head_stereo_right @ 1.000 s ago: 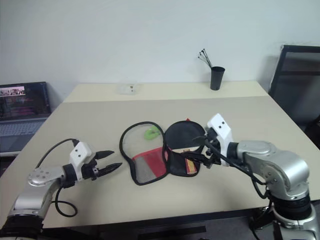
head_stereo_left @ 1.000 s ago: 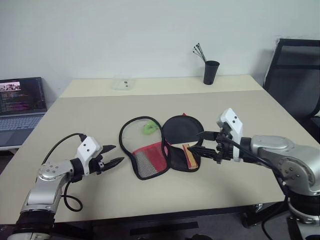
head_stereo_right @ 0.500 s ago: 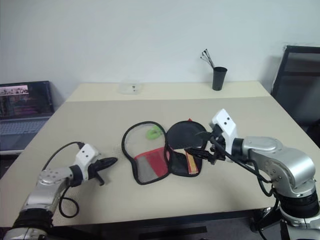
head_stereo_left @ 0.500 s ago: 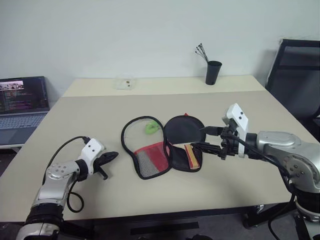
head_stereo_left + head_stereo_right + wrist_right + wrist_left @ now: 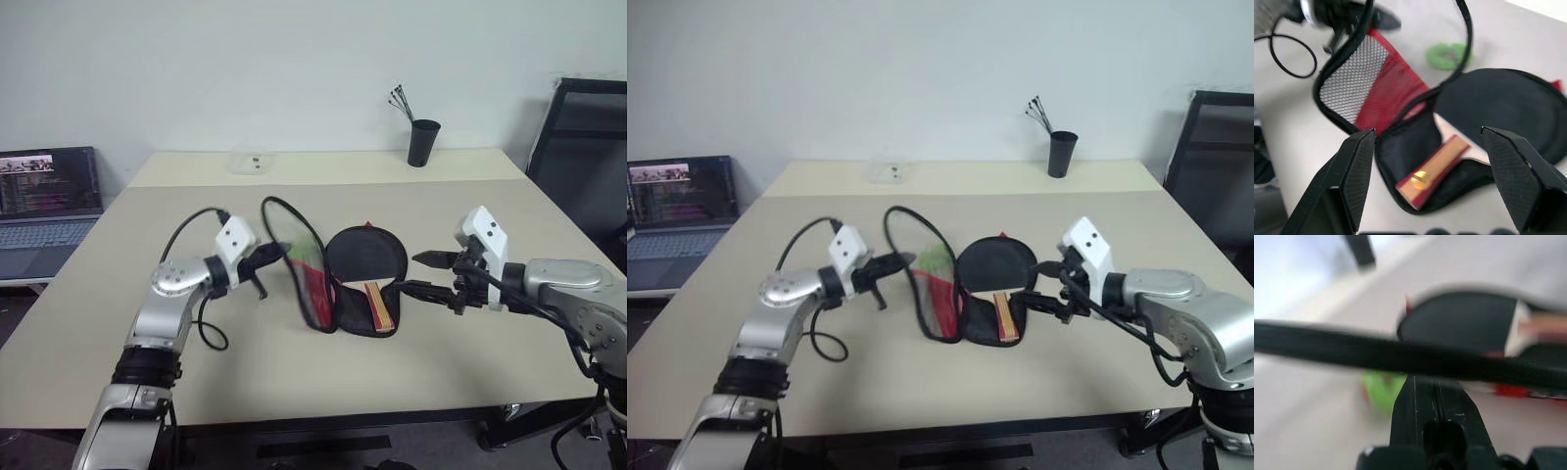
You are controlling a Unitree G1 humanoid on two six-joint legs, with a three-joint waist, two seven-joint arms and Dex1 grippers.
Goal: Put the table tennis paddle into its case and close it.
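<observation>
Paddle (image 5: 364, 262) inside open case (image 5: 338, 284); flap pushed upright by left gripper (image 5: 272, 254); right gripper (image 5: 419, 274) spread, empty; cup (image 5: 422, 143) behind on desk (image 5: 460, 362).

No text, brand, number or sign can be read. The laptop screen (image 5: 49, 182) at the left edge of the left eye view carries rows of coloured lines too small to make out.

Head views overlook the table (image 5: 470, 362); wrist views sit close above the case (image 5: 1415, 147).
</observation>
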